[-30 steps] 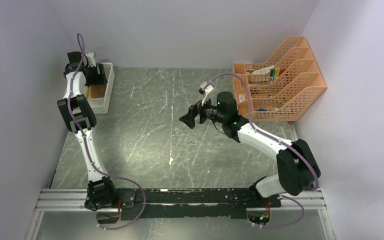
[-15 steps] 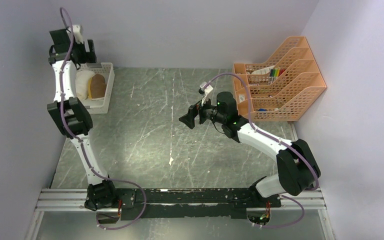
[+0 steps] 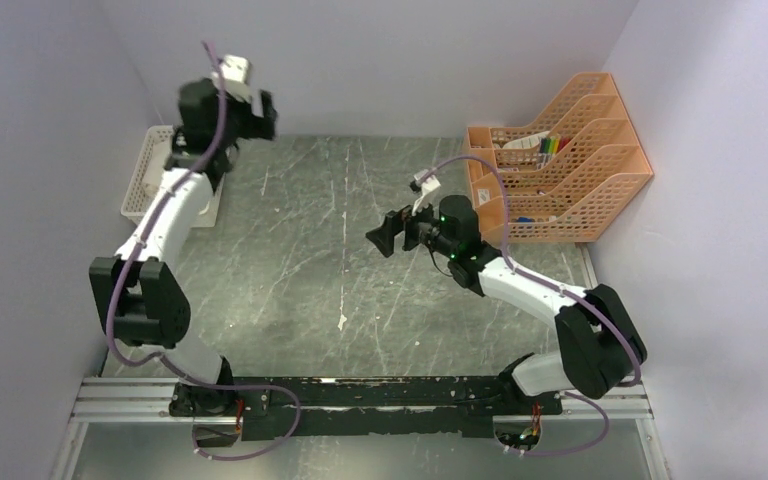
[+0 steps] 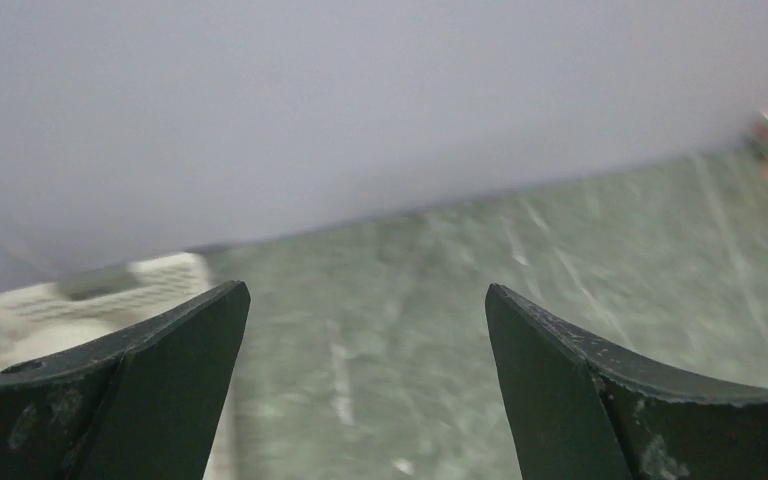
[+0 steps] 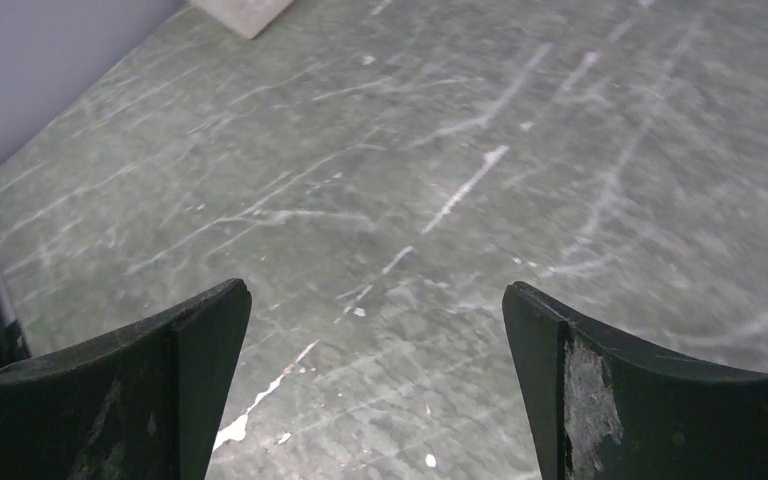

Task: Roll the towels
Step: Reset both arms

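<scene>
At the back-left corner of the table (image 3: 340,290), holding the left gripper (image 3: 268,112) high in the air beside the rear wall, pointing toward the right. Spreading its fingers wide and grasping nothing, framing wall and green marbled tabletop in the left wrist view. Just below, reaching the left arm across a white mesh basket (image 3: 142,172) set against the left wall and covering most of its inside. Not showing the towels plainly anywhere: hiding the basket's contents from above, and blurring a pale rounded shape (image 4: 45,340) inside the basket in the left wrist view, too soft to tell whether cream cloth or not. Near the middle of the table, hanging the right gripper (image 3: 375,240) above the bare surface and aiming it leftward, fingers likewise released and wide apart, clasping nothing, framing only scratched tabletop in the right wrist view. At the back-right, well apart from both grippers, leaning an orange tiered file rack (image 3: 580,150) against the wall, carrying a few coloured pens (image 3: 550,145) in an upper tier.
</scene>
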Controlling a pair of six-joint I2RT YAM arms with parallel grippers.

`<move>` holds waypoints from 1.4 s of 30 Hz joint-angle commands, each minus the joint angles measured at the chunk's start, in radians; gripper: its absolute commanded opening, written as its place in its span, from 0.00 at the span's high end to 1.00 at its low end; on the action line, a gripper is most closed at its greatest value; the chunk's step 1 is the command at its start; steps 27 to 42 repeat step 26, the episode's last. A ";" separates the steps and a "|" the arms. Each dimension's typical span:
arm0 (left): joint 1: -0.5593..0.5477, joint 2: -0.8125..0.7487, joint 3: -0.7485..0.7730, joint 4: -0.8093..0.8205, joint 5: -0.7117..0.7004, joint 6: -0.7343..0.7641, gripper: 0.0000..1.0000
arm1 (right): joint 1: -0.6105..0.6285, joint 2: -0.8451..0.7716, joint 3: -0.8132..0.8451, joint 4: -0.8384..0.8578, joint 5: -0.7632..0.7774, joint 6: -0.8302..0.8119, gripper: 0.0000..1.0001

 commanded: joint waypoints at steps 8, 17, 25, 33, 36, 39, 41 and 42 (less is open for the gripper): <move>-0.250 -0.324 -0.684 0.554 0.024 -0.139 0.00 | -0.111 -0.037 0.018 -0.051 0.314 0.195 0.00; -0.377 -0.445 -0.834 0.584 -0.071 -0.116 0.00 | -0.110 -0.046 0.013 -0.024 0.503 0.221 0.00; -0.382 -0.463 -0.810 0.577 -0.117 -0.061 0.00 | -0.110 -0.043 0.020 -0.004 0.530 0.184 0.00; -0.382 -0.463 -0.804 0.570 -0.118 -0.059 0.00 | -0.110 -0.045 0.025 -0.002 0.531 0.179 0.00; -0.382 -0.463 -0.804 0.570 -0.118 -0.059 0.00 | -0.110 -0.045 0.025 -0.002 0.531 0.179 0.00; -0.382 -0.463 -0.804 0.570 -0.118 -0.059 0.00 | -0.110 -0.045 0.025 -0.002 0.531 0.179 0.00; -0.382 -0.463 -0.804 0.570 -0.118 -0.059 0.00 | -0.110 -0.045 0.025 -0.002 0.531 0.179 0.00; -0.382 -0.463 -0.804 0.570 -0.118 -0.059 0.00 | -0.110 -0.045 0.025 -0.002 0.531 0.179 0.00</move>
